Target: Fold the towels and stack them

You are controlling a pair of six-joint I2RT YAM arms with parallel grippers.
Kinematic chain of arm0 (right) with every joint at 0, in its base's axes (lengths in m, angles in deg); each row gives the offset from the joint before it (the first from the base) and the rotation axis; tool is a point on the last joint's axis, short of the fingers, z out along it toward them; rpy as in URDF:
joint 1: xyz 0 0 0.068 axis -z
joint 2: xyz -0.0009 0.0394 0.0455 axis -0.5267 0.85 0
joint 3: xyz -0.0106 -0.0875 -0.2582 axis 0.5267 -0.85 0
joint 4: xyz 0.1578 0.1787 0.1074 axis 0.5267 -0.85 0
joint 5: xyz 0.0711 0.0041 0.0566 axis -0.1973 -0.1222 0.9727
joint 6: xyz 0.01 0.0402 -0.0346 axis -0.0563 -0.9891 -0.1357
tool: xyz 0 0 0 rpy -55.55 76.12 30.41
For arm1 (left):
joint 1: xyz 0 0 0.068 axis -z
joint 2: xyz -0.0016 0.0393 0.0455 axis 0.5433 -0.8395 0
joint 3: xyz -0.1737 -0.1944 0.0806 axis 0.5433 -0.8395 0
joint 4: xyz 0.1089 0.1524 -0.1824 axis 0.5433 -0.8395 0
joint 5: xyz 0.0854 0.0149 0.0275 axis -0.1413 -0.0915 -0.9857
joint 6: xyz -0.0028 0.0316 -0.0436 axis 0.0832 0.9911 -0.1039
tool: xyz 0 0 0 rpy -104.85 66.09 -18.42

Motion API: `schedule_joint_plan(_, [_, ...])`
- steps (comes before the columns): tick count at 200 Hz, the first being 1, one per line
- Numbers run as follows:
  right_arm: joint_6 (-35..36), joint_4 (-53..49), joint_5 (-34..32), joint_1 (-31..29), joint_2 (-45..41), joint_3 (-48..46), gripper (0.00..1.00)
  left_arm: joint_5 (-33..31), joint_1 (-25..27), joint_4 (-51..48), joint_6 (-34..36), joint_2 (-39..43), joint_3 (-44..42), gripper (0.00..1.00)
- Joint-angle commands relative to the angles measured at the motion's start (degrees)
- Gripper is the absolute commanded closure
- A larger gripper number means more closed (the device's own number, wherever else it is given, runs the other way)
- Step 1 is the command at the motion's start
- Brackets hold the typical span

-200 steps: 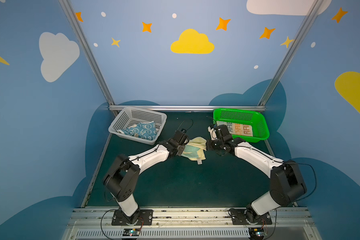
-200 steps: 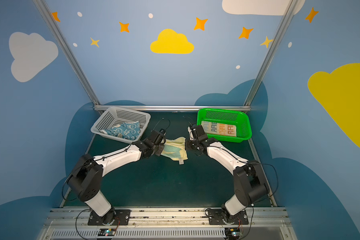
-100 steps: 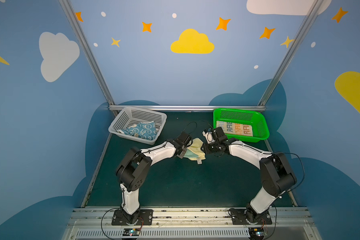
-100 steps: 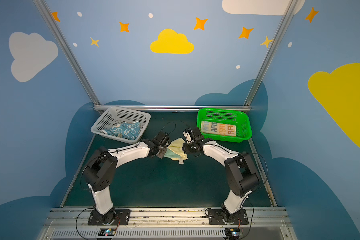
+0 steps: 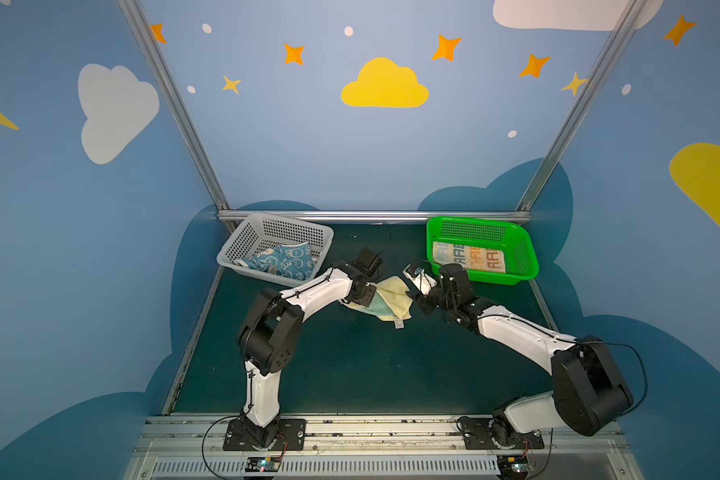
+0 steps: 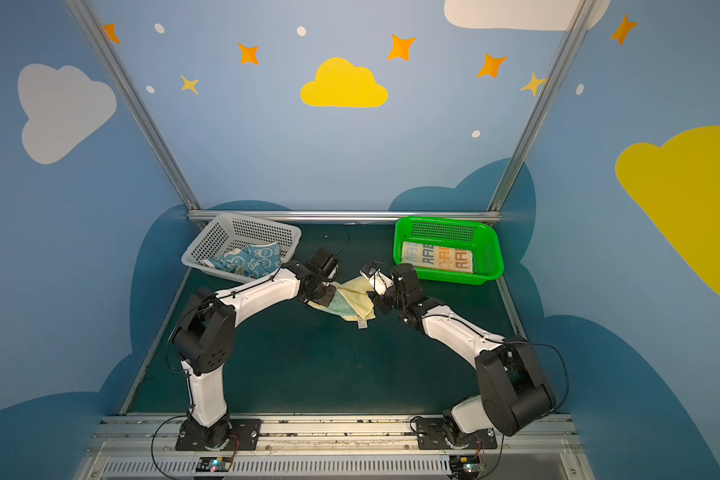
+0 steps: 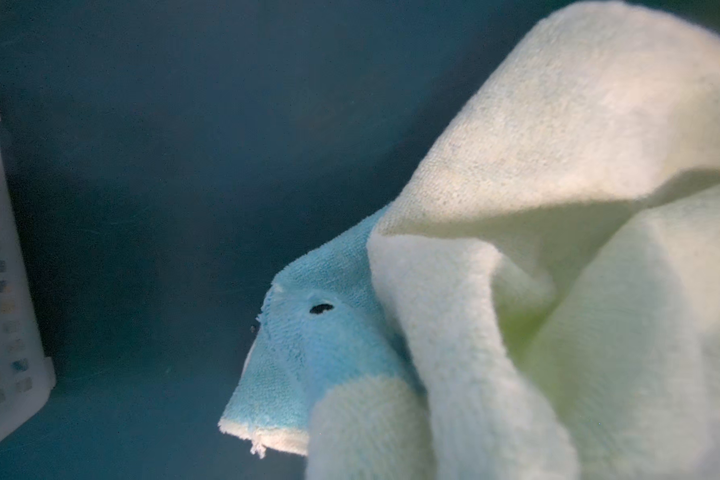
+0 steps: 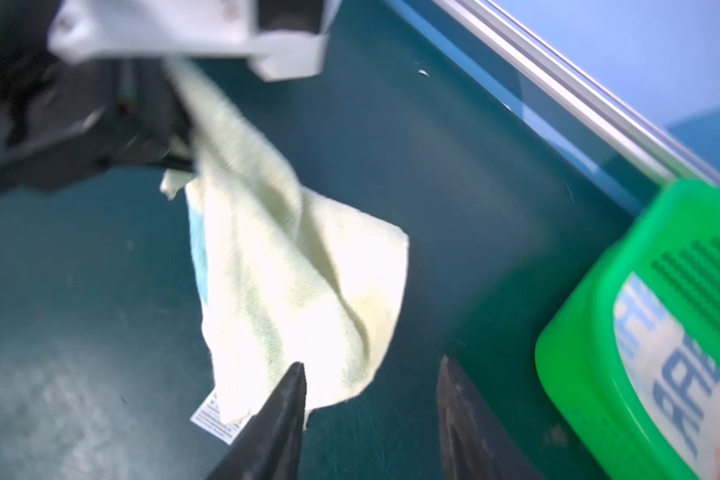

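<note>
Left claw (image 5: 368, 291) is clamped tight on one corner of the pale yellow towel (image 8: 292, 266). The rest drapes down from the grip onto the dark green mat (image 5: 371, 365), kinda crumpled, w/ the teal border (image 7: 308, 353) peeking out of a fold right by the grip. Right claw (image 8: 371, 363) faces it from the towel's far side, jaws apart, nothing btw them. One fingertip (image 8: 296, 374) sits over the towel's edge next to the white care label (image 8: 213, 415), can't tell if it's touching tbh. Just behind the right claw is the green basket (image 5: 524, 253) w/ the striped RABBIT towel (image 5: 468, 257) flat inside. Behind & outward of the left claw is the grey basket (image 5: 242, 245) w/ the blue rabbit-print towel (image 5: 283, 262) bunched in it. Yellow one lies btw the two claws, outside both baskets.
</note>
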Motion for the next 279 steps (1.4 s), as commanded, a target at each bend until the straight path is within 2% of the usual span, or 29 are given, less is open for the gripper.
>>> schedule_joint_plan(1, [8.89,5.94,3.78,-1.68,0.12,-2.03,0.52,3.83,-0.15,-4.03,-1.54,-0.6,2.36,0.91])
schedule_joint_plan(26, [8.59,7.43,1.97,-4.6,1.62,-3.36,0.52,8.25,-1.14,-4.97,-2.21,-1.09,3.99,0.9])
schedule_joint_plan(59, [11.22,10.84,-4.14,-8.46,4.12,-5.02,0.51,13.82,-2.38,-4.71,-3.01,-1.47,5.32,0.9])
schedule_joint_plan(92, [11.02,9.87,-10.62,-9.2,6.52,-3.18,0.51,14.31,-2.86,-4.82,-3.27,-1.52,5.64,0.9])
schedule_joint_plan(122, [7.21,5.56,-15.42,-9.2,8.69,0.08,0.52,14.39,-3.18,-5.29,-3.27,-1.46,6.05,0.9])
schedule_joint_plan(159, [9.06,4.49,-18.38,-9.06,11.58,2.01,0.54,14.15,-3.49,-5.67,-3.32,-1.35,6.37,0.9])
schedule_joint_plan(218, [9.95,3.85,-18.4,-6.98,11.84,2.62,0.56,13.06,-3.89,-6.32,-3.07,-1.21,6.39,0.9])
schedule_joint_plan(279, [10.78,3.56,-13.64,-4.25,12.18,4.68,0.63,12.97,-3.77,-6.08,-0.98,-1.05,5.18,0.9])
